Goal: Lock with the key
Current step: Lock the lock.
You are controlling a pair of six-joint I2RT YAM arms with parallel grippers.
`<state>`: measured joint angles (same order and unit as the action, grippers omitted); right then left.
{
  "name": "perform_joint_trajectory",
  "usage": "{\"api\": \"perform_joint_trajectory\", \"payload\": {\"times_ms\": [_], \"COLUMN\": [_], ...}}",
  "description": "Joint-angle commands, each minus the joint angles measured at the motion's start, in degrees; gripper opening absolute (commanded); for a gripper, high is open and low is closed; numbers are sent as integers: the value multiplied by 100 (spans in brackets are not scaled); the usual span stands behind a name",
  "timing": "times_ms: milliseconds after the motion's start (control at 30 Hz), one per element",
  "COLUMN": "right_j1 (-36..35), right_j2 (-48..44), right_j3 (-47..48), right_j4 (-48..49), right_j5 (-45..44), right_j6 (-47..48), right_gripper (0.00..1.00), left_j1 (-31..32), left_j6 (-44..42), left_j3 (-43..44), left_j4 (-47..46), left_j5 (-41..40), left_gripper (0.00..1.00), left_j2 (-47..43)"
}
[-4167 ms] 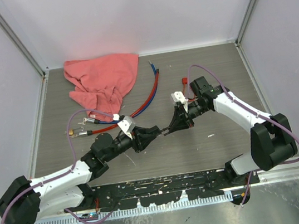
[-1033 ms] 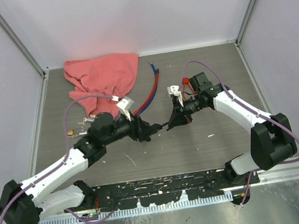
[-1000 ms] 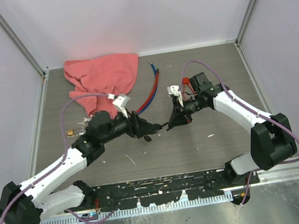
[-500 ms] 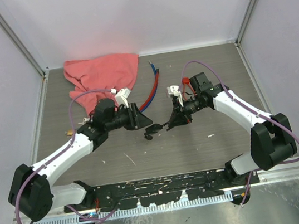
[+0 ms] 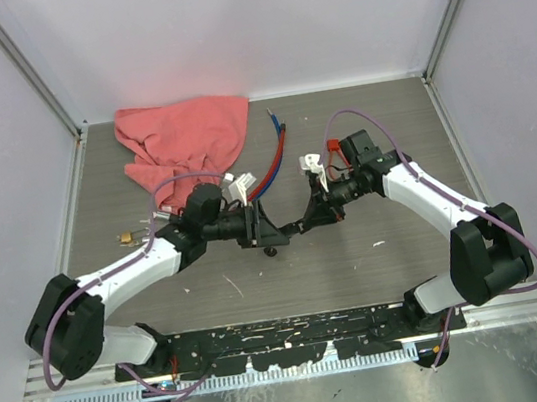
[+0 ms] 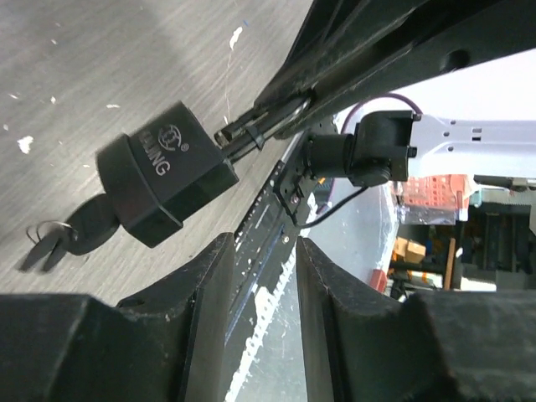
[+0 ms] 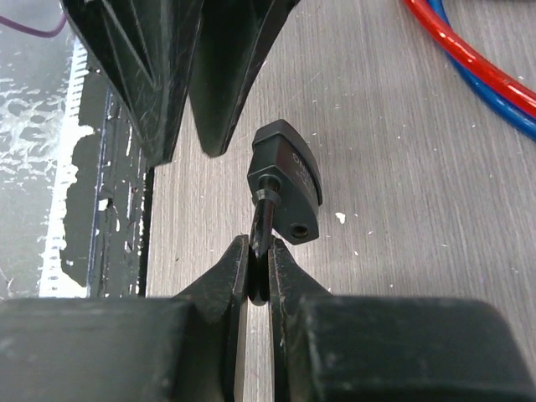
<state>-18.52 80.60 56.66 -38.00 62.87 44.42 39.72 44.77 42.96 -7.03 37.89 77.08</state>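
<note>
Near the middle of the gray table (image 5: 379, 265), the right gripper (image 7: 258, 251) is pressed tight on the metal loop (image 7: 261, 219) of a black padlock (image 7: 287, 177). A small key (image 6: 84, 233) sticks in the padlock's bottom end. The left gripper (image 6: 261, 251) is just beside the padlock, its two fingers (image 6: 209, 285) spread apart with nothing between them. The padlock does not touch the table.

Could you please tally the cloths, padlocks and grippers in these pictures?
Cloth: 1
Padlock: 1
Grippers: 2, left gripper and right gripper
Total: 4
</note>
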Motion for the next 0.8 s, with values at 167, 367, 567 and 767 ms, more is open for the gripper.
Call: {"api": "perform_joint_trajectory", "payload": {"times_ms": [167,367,567,767], "right_j1": [24,22,18,20], "right_j2": [-246,-285,-325,-262], "right_j3": [167,148,129,220], "right_j4": [284,280,139,-254], "right_j5": [529,616,767,862], "right_j6": [-65,-35,200,594], "right_gripper": [1,1,1,1], "left_j1": [100,102,104,98], "left_j6": [-102,-1145,-2166,-3018], "left_j3": [63,-271,-1434,-1599], "left_j4": [-433,-636,-2059,-2434], "left_j5": [238,-327,-1777,-1435], "left_gripper": [40,52,99,98], "left_j2": [-5,-762,-1875,-2012]}}
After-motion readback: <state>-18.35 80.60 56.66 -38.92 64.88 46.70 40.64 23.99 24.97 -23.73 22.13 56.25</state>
